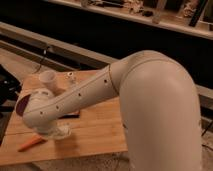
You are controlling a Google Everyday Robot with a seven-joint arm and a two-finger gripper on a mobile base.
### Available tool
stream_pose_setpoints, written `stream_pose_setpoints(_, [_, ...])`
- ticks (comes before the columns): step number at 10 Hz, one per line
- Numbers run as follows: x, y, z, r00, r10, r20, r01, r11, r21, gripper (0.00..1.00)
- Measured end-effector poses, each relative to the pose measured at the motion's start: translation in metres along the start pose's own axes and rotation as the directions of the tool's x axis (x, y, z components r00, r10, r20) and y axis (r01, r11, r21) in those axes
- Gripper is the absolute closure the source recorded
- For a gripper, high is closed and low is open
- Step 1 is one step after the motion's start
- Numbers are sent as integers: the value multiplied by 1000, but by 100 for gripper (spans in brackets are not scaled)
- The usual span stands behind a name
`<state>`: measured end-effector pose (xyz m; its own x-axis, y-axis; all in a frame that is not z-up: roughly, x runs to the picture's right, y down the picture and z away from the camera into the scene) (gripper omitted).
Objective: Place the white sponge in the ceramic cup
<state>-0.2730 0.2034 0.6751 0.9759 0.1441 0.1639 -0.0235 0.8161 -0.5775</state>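
Observation:
The ceramic cup (47, 79) stands upright at the far left of the wooden table (100, 132), plain white with a wide rim. My arm reaches from the right across the table, and its wrist bends down to the gripper (56, 133), which is over the table's front left part. A pale shape sits right at the gripper; I cannot tell whether it is the white sponge or part of the gripper. The sponge is not clearly in view anywhere else.
A dark purple bowl (22, 105) at the left is largely hidden behind my arm. A tiny pale shaker (70, 77) stands right of the cup. A black block with an orange edge (70, 115) lies under the forearm. An orange carrot-like thing (31, 143) lies at the front left.

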Motion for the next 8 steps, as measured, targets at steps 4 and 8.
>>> stream_pose_setpoints(4, [-32, -22, -20, 994, 10, 106, -18, 997, 72, 100])
stream_pose_setpoints(8, [-62, -57, -28, 986, -10, 164, -14, 989, 146, 100])
